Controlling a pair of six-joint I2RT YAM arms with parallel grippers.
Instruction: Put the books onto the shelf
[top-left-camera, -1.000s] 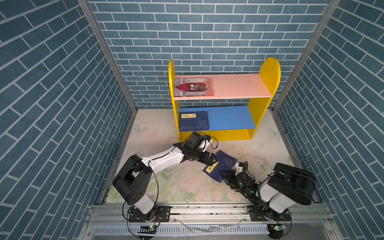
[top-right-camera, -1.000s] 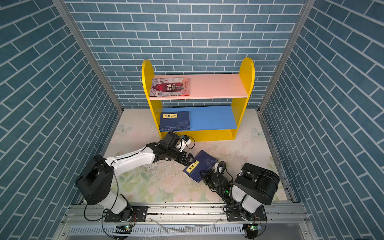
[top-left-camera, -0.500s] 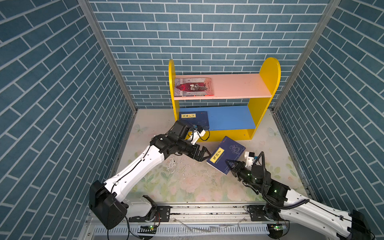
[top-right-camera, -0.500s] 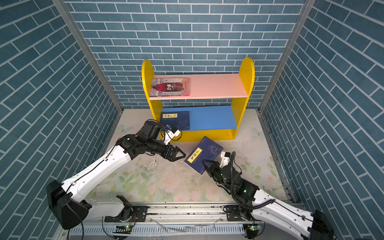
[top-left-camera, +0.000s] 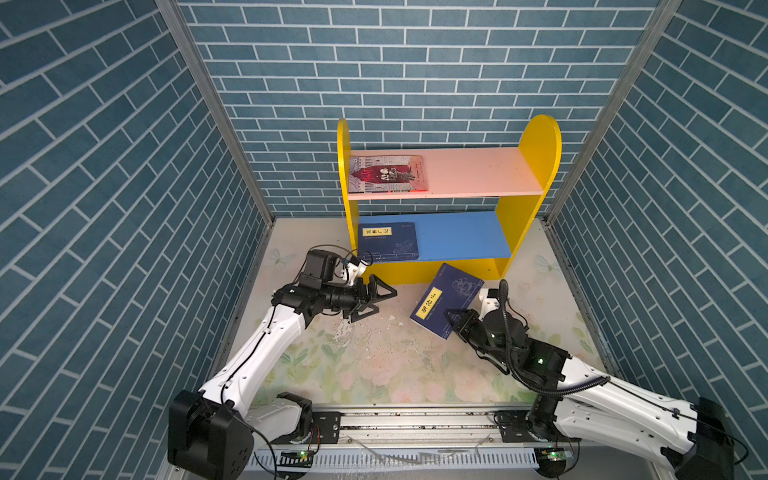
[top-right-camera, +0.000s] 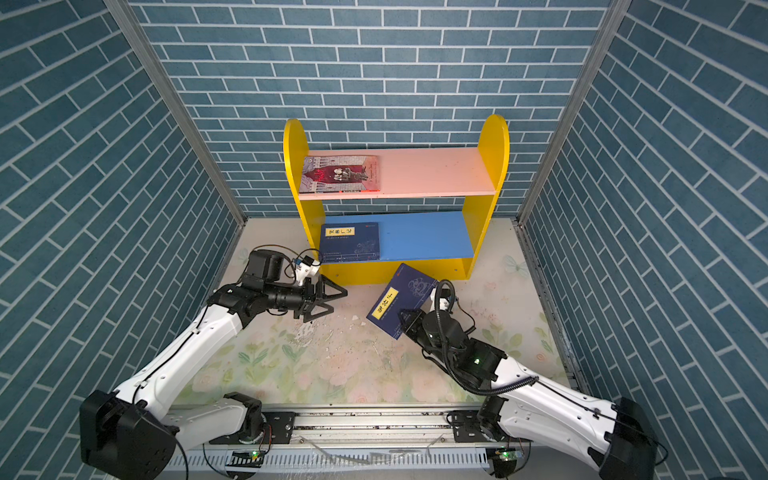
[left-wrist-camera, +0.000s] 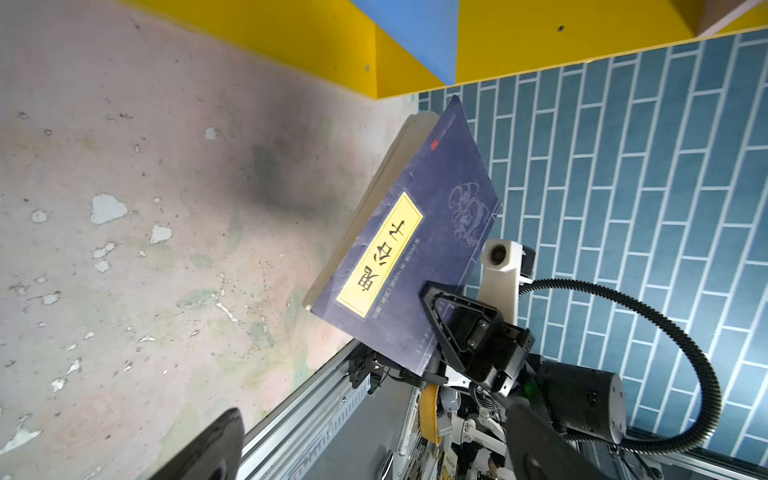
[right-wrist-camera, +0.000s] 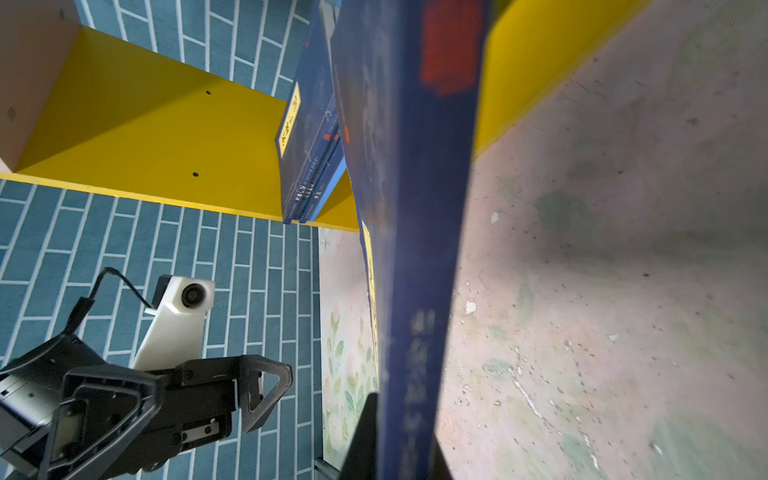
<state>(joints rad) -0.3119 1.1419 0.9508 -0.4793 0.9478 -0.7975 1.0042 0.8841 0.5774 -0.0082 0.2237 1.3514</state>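
In front of the shelf (top-left-camera: 536, 166), the right tool (top-left-camera: 451, 320) pinches the near corner of one thin navy softcover book (top-left-camera: 446, 299), which is tilted above the worn floral counter (top-left-camera: 374, 365). Left of this book, not touching it, the left tool (top-left-camera: 384, 301) is spread wide and empty. On the shelf's blue board lie at least two flat navy books (top-left-camera: 388, 243), and on its pink board lies one grey-and-red book (top-left-camera: 388, 174).

A navy book (left-wrist-camera: 415, 232), yellow label showing, hangs tilted over the worn floor (left-wrist-camera: 145, 208), pinched at one corner by the right gripper (left-wrist-camera: 430, 328). The shelf (left-wrist-camera: 324, 37) stands close beyond it, against the brick wall (left-wrist-camera: 623, 166).
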